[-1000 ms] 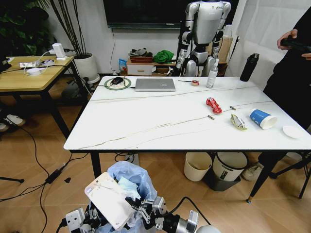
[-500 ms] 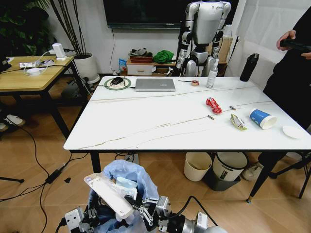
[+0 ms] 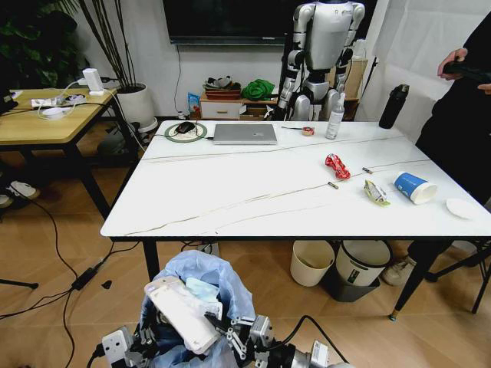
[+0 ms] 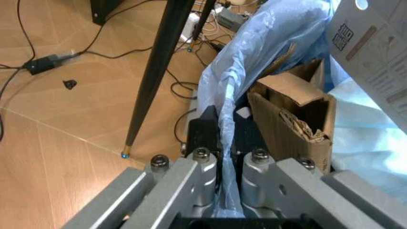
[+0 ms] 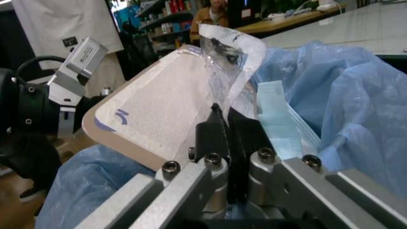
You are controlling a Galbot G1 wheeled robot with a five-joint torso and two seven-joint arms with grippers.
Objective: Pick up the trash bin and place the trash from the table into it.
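The trash bin (image 3: pixel 201 282), lined with a crinkly light-blue bag, is held low in front of the table (image 3: pixel 245 199). My left gripper (image 4: pixel 224 130) is shut on the bag's rim (image 4: pixel 254 57); a brown cardboard box (image 4: pixel 296 117) lies inside. My right gripper (image 5: pixel 224 128) is shut on the edge of a flat white plastic pouch (image 5: pixel 162 114), which lies tilted over the bin's mouth (image 3: pixel 184 310). On the table's right part lie a red wrapper (image 3: pixel 337 165), a yellowish wrapper (image 3: pixel 376 192) and a blue-and-white paper cup (image 3: pixel 415 187) on its side.
A silver laptop (image 3: pixel 245 133), a spray bottle (image 3: pixel 334 116) and a black bottle (image 3: pixel 393 106) stand at the table's far side. A cream bin (image 3: pixel 312 262) and a dark grey bin (image 3: pixel 360 268) sit under the table. A wooden desk (image 3: pixel 46 115) is at the left.
The white pouch has turned and tipped lower over the bin's mouth in my right gripper. The bin has stayed in place. The table's litter has not moved.
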